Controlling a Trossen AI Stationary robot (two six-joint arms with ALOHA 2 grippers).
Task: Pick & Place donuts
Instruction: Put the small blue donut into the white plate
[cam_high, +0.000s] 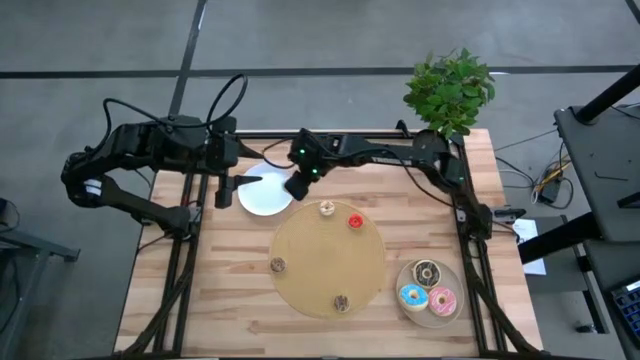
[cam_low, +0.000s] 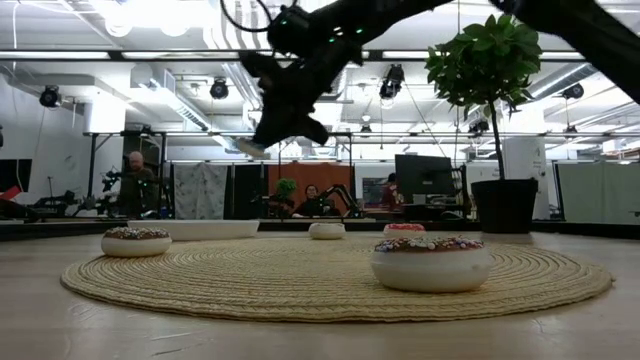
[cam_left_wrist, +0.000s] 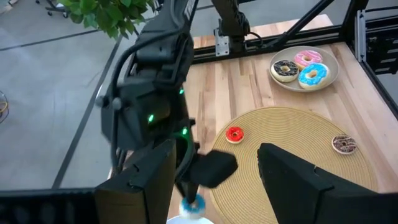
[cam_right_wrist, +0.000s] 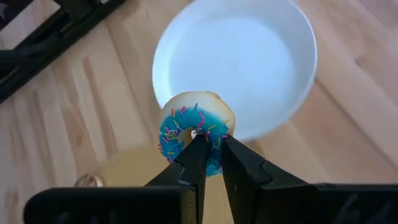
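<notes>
Blue-iced small donut (cam_right_wrist: 194, 132) with sprinkles sits pinched in my right pincer (cam_right_wrist: 210, 149), hanging over the round white plate's (cam_right_wrist: 292, 93) near rim, beside the woven tan mat (cam_high: 325, 262). My left pincer (cam_left_wrist: 214, 171) waits nearby, half open.

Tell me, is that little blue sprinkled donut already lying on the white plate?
No, the blue donut is pinched in the right gripper, hanging above the white plate's edge.

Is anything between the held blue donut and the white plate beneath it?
Nothing visible. The right gripper holds the small blue donut at the near rim of the white plate, which lies bare.
</notes>
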